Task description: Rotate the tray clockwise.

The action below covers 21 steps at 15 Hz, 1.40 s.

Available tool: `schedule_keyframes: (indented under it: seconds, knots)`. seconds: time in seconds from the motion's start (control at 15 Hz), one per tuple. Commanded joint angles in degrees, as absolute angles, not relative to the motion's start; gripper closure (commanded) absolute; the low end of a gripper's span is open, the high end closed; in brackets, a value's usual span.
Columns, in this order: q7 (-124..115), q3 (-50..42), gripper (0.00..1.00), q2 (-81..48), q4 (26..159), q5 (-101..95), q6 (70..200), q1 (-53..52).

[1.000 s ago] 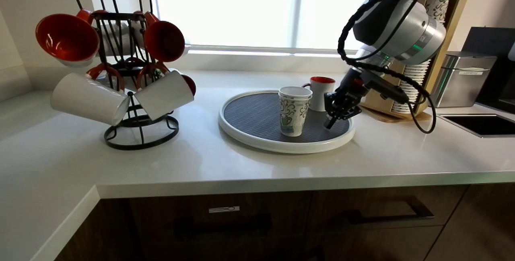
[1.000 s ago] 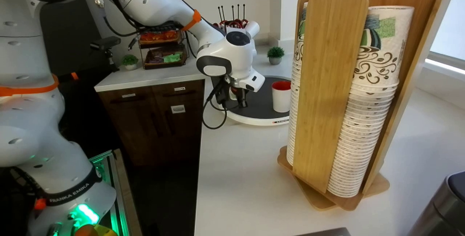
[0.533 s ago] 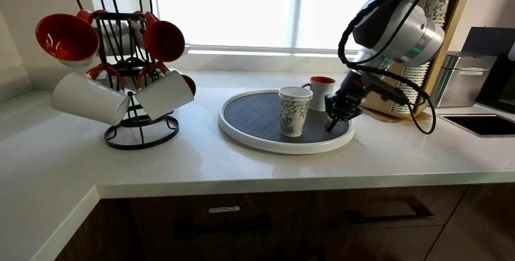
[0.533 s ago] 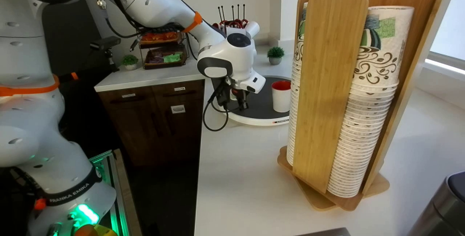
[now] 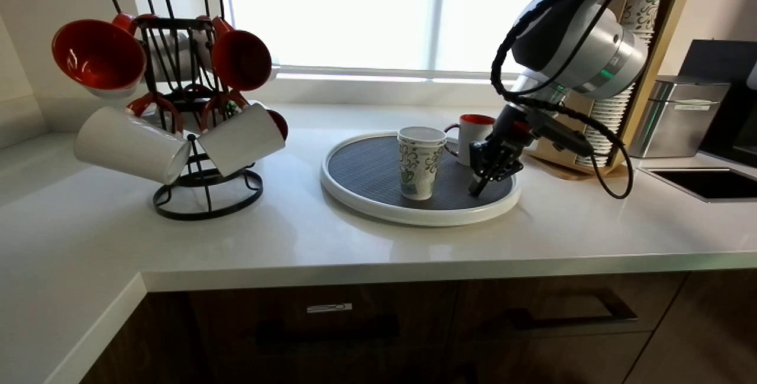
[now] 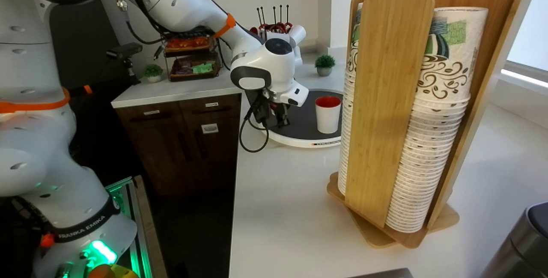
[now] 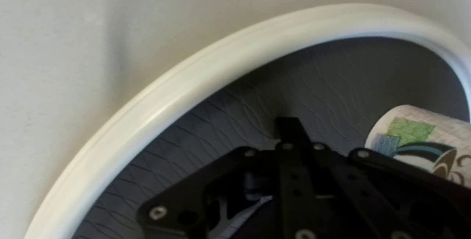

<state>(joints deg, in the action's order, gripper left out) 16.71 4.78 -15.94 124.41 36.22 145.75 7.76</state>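
Note:
The tray (image 5: pixel 366 165) is a round, dark grey turntable with a white raised rim, lying on the counter. It shows in part in an exterior view (image 6: pixel 302 119) and in the wrist view (image 7: pixel 176 84). On it stand a patterned paper cup (image 5: pixel 419 165), also in the wrist view (image 7: pixel 412 132), and a white mug with red inside (image 5: pixel 473 140), also in an exterior view (image 6: pixel 328 117). My gripper (image 5: pixel 476 187) is shut and empty, pointing down at the tray's surface inside the rim, right of the cup. Its fingertips (image 7: pixel 289 123) seem to touch the surface.
A black wire rack (image 5: pixel 204 194) with several red-and-white mugs stands left of the tray. A wooden holder (image 6: pixel 389 111) with stacked paper cups stands on the counter (image 6: pixel 282 209), partly hiding the tray. The counter's front edge (image 5: pixel 378 271) runs before the tray.
My gripper has moved a little left in both exterior views. The tray has turned slightly clockwise seen from above: the cup shifted left, and the mug and rim label shifted too.

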Motion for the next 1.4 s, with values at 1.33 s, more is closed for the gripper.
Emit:
schedule_keyframes:
  seconds: [1.33]
  knots:
    - [20.97,11.05,1.0,-20.05,119.04,37.2,149.78,4.7]
